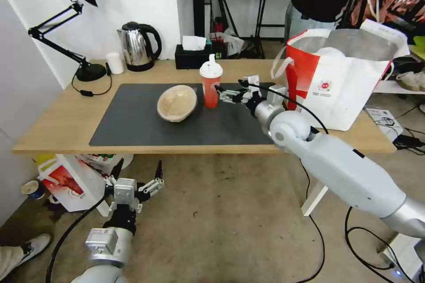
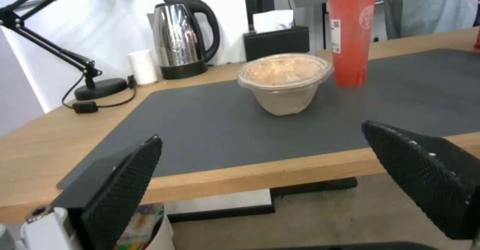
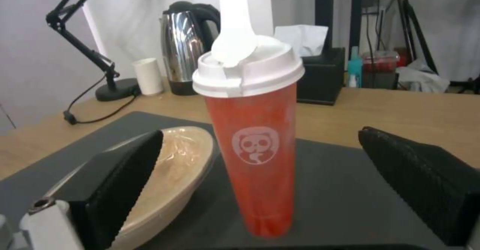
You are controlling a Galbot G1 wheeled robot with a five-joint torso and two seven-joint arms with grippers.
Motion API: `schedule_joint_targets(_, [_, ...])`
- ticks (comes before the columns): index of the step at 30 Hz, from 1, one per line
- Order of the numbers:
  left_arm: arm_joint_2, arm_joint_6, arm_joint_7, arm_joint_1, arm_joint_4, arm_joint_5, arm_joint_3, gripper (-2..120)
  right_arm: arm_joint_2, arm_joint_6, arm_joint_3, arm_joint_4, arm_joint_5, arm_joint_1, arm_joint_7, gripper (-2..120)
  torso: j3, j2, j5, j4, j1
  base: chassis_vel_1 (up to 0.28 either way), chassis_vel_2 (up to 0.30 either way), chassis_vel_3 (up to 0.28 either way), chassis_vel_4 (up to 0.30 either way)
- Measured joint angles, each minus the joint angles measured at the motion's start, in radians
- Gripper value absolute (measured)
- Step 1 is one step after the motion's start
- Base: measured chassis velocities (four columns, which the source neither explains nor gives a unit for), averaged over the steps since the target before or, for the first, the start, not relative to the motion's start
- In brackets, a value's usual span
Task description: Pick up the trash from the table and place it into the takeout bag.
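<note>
Reaching in from the lower right of the head view, our right gripper stands at the cup near the frame's centre, fingers spread with the cup still ahead of them; from the wrist view we see a gap on both sides of the cup, so nothing is pinched. Its lid carries a white spoon-like piece whose top is cut off at the upper edge of that view.

Our left gripper hangs low in the lower left of the head view, below the table edge, fingers spread wide and holding nothing.

We count two pieces of trash on the mat: one cup and one bowl. The bowl sits just left of the cup, tilted in the head view; its near left part is hidden by the gripper finger in the right wrist view.

One bag stands open at the right end of the table, upper right of the frame. Something white and rounded shows inside it, but we cannot make out what. The right arm covers part of the bag's lower left side.

Along the back edge stand one kettle, one lamp, one small white cup and one tissue box.
</note>
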Motion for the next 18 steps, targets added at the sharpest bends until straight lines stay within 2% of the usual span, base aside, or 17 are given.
schedule_joint_targets(18, [0.0, 0.0, 0.0, 0.0, 0.0, 0.0, 0.0, 100, 0.066, -0.002, -0.035, -0.124, -0.005, 0.05, -0.024, 100, 0.0, 0.0, 0.0001, 0.0, 0.0, 0.0, 0.0, 0.0, 0.0])
